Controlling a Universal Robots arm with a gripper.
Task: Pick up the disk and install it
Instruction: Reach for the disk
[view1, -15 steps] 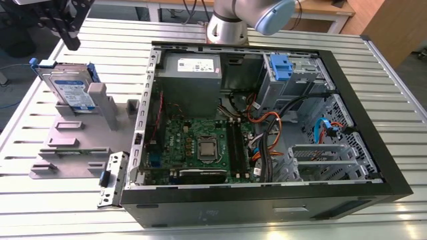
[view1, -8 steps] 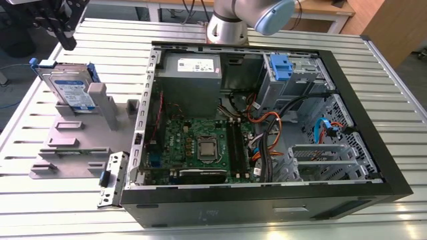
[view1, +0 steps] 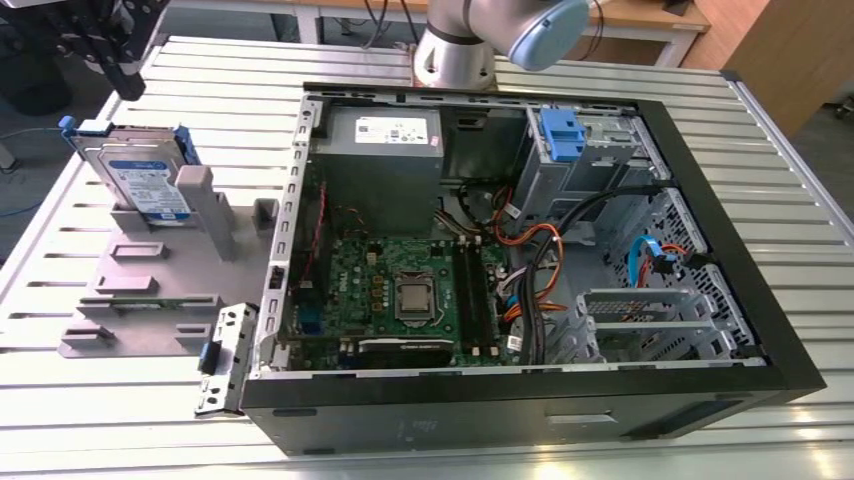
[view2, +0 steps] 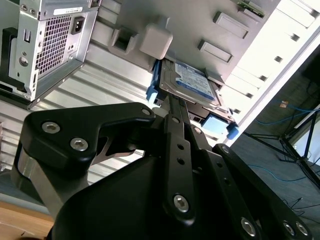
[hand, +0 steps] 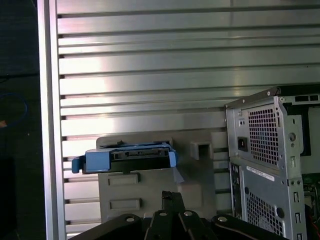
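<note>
On the stand (view1: 147, 300), disk (view1: 140, 180) leaning upright (long axis up) — jaws closed, empty.

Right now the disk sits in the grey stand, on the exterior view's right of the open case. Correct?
Not quite. The disk does sit in the grey stand, but on the exterior view's left of the open case, not its right. The exterior view shows this.

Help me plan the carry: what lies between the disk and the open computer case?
In the exterior view, the grey stand's upright posts rise between the disk and the computer case, above the stand's flat base.
</note>
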